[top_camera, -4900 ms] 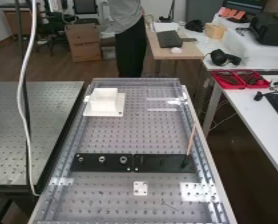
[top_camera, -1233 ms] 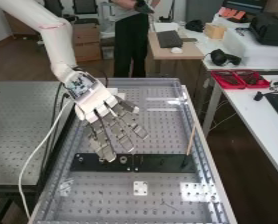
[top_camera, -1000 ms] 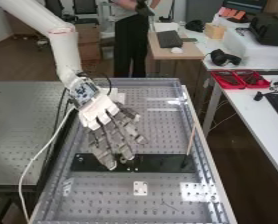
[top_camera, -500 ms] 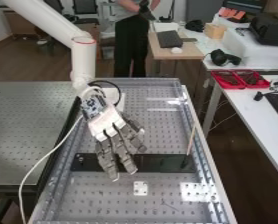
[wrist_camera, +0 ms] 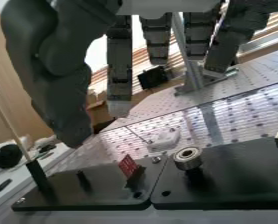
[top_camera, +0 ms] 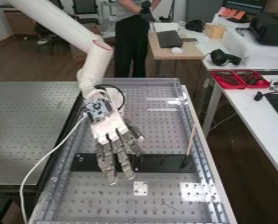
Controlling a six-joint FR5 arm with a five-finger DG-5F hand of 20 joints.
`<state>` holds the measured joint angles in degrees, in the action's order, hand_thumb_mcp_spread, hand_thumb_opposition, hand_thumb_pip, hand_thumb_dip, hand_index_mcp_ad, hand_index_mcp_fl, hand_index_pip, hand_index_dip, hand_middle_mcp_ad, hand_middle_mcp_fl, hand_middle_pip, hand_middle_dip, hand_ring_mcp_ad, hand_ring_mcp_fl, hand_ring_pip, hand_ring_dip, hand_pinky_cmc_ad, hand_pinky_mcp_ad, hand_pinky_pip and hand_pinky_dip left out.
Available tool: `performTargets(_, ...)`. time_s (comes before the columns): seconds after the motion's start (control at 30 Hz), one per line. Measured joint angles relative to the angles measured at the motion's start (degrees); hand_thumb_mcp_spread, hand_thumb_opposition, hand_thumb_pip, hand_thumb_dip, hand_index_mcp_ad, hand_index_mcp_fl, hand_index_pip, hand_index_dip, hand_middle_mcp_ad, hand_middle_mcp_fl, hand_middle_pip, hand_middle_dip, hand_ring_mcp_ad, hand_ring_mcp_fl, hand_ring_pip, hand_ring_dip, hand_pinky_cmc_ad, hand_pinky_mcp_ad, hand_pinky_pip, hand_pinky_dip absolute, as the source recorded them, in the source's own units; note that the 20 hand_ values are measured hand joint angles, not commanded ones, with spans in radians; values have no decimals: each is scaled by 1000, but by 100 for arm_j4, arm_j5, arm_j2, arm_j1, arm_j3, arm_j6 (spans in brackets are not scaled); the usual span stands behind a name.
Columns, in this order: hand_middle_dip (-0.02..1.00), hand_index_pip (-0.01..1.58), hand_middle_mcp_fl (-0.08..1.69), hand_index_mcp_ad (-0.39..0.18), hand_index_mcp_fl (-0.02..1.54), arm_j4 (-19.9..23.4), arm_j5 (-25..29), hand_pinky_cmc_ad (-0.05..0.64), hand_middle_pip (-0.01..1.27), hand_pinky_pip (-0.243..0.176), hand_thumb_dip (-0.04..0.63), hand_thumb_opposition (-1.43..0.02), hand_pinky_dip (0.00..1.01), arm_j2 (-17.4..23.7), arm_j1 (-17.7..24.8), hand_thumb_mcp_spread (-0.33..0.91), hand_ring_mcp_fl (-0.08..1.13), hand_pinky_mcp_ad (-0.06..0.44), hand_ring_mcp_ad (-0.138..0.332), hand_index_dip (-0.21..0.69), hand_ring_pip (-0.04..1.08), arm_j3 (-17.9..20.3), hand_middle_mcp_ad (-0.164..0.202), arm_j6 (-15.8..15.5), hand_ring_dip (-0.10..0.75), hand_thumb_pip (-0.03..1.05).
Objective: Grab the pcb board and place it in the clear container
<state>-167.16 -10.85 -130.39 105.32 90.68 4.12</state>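
In the high view the hand (top_camera: pixel 108 126) is over the left part of the black plates (top_camera: pixel 164 162), its fingers straight and open, the tips reaching past the plates' near edge. The wrist view has the hand's dark thumb and fingers (wrist_camera: pixel 119 65) hanging apart, with nothing between them. A small red pcb board (wrist_camera: pixel 128 166) stands tilted on one black plate (wrist_camera: pixel 90 186), close to the seam with the other plate. A gap separates it from the hand.
Metal nuts (wrist_camera: pixel 188 158) sit on the neighbouring plate. A thin stick (top_camera: pixel 191 140) rises from the plates' right end. Nearer lies a small white plate (top_camera: pixel 140 188) on the perforated bench (top_camera: pixel 96 200). Red trays (top_camera: pixel 239 79) are on the right table.
From outside the first high view, the arm has come in over the bench. Over the last second the hand has moved toward the near end and slightly right, its fingers staying straight.
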Motion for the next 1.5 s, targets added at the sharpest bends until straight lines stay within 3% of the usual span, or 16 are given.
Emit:
performTargets(0.13,82,1536,5,-24,24,-482,56,244,131,-126,222,-836,682,-189,17,360,0,197,251,91,80,-257,136,293,-3,641)
performTargets(0.27,84,1557,5,-23,24,-625,67,244,134,-126,222,-836,686,-260,19,360,0,201,251,91,84,-326,133,453,-3,641)
performTargets(0.37,86,1557,5,-23,24,-598,54,244,134,-126,222,-836,698,-275,22,360,0,197,251,91,82,-335,133,409,0,641)
performTargets(0.77,86,1553,5,-23,21,153,-170,258,134,-126,222,-848,709,-225,-9,360,0,201,251,91,84,-223,131,-732,-3,646)
performTargets(0.87,86,1545,5,-37,24,432,-216,258,134,-126,220,-867,709,-175,-40,367,0,201,251,94,84,-157,133,-1023,-3,695)
performTargets(0.97,87,1499,3,-38,24,628,-231,258,134,-126,253,-873,709,-113,-69,365,0,201,251,86,84,-87,133,-1244,0,695)
performTargets(1.2,93,1463,5,-38,24,1062,-248,258,136,-126,260,-880,703,22,-132,360,0,201,251,63,86,87,129,-1887,0,696)
performTargets(1.3,93,1470,7,-40,24,1000,-252,258,136,-126,269,-880,700,10,-148,360,0,201,251,63,82,82,129,-1842,-2,696)
performTargets(1.5,93,1457,5,-45,21,523,-236,258,136,-124,269,-883,700,-144,-187,363,0,201,251,63,84,-56,127,-1243,0,698)
